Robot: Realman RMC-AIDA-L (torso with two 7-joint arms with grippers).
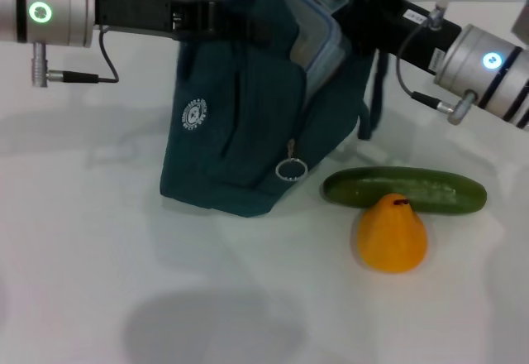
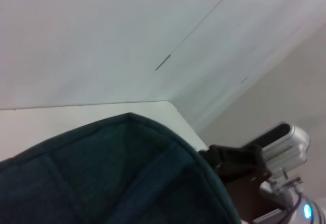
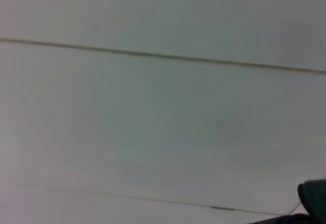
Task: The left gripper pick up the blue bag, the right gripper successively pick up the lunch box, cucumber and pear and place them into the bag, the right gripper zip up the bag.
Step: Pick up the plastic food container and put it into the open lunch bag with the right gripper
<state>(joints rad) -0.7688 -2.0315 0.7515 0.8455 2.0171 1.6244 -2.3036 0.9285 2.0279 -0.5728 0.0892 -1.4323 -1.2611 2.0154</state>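
We count one blue bag [image 1: 240,124], standing on the white table [image 1: 99,256], and take it as our landmark. One clear lunch box [image 1: 318,37] sits partly inside the bag's open top. One cucumber [image 1: 404,189] lies on the table just beside the bag's base, on the robot's right. One pear [image 1: 392,233], orange-yellow, rests touching the cucumber on its near side, a little farther from the bag. We count one zipper pull ring [image 1: 291,169] hanging on the bag's front. Two robot arms meet the bag's top, one from each side: one left gripper [image 1: 207,16] and one right gripper [image 1: 364,4].
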